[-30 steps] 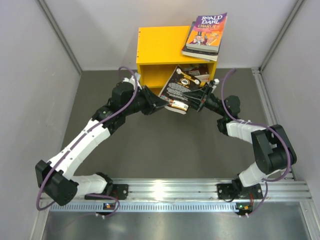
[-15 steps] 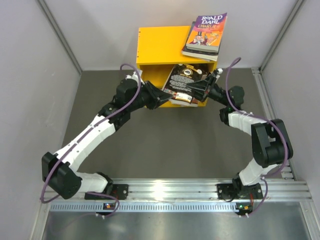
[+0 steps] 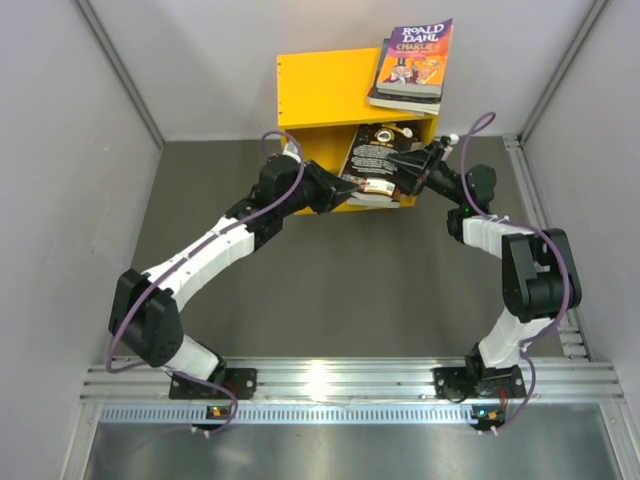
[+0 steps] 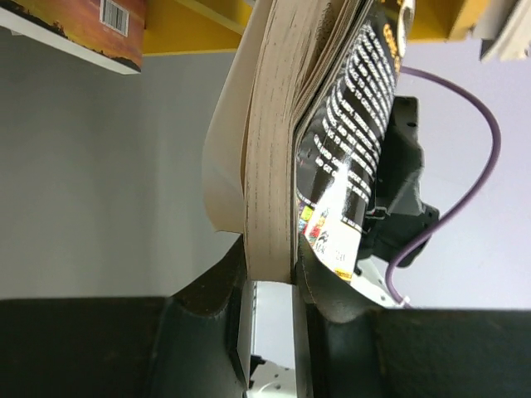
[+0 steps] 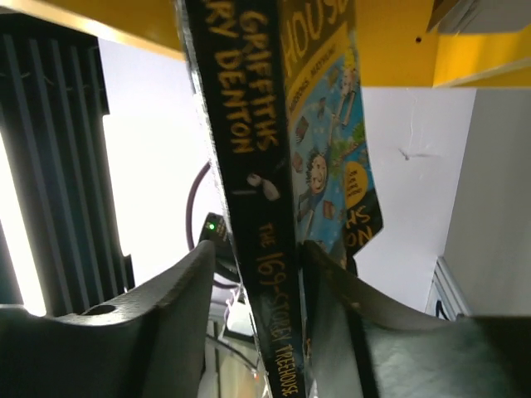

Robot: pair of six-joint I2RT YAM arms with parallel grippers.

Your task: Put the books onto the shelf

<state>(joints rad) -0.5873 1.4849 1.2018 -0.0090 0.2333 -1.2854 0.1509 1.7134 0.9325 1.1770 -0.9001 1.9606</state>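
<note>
Black book sits at the mouth of the shelf, front edge of the upper opening, tilted, back cover up in my top view. Left gripper is clenched on the book's page edge at its near-left side; left wrist view shows the page block pinched between both fingers. Right gripper is at the book's right side, spine running between its two fingers. I see a gap on the left finger's side, so that grip looks loosened; I can't tell if it's fully released. Two more books lie stacked on the shelf's top, right corner, Roald Dahl cover uppermost.
</note>
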